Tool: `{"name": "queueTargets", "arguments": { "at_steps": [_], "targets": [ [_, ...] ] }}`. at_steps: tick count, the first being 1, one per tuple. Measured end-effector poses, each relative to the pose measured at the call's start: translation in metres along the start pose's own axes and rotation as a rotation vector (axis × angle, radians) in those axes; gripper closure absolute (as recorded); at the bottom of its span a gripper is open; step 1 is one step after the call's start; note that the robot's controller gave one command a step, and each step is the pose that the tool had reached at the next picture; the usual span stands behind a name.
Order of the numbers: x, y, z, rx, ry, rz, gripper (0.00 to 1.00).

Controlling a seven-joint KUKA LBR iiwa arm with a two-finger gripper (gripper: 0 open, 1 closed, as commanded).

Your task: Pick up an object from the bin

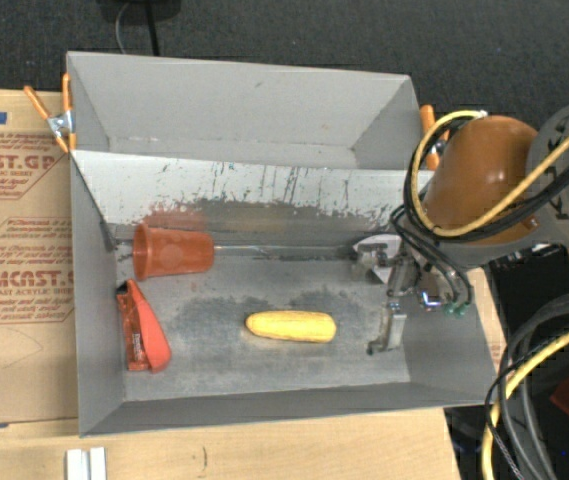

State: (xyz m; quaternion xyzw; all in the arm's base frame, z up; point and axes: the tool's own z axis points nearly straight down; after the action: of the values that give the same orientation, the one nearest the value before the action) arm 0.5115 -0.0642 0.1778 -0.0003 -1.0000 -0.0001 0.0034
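Gripper on the right of the bin — loose or clenched, I cannot tell; yellow corn cob near it; orange cup and red strap far left.

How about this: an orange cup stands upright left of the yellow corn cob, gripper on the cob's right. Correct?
Not quite: the camera view shows the orange cup lying on its side, not upright. It is left of the yellow corn cob, and the gripper is on the cob's right.

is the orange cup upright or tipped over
Tipped over: the orange cup lies on its side by the left wall of the bin, long side showing.
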Motion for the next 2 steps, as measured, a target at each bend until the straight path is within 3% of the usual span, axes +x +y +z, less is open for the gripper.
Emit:
{"name": "queueTargets", "arguments": {
  "at_steps": [1,2],
  "targets": [
    [-0.002,0.000,-0.005,0.001,-0.008,-0.001,0.00],
    [0.003,0.037,0.053,0.000,-0.010,0.002,0.00]
  ]
}}
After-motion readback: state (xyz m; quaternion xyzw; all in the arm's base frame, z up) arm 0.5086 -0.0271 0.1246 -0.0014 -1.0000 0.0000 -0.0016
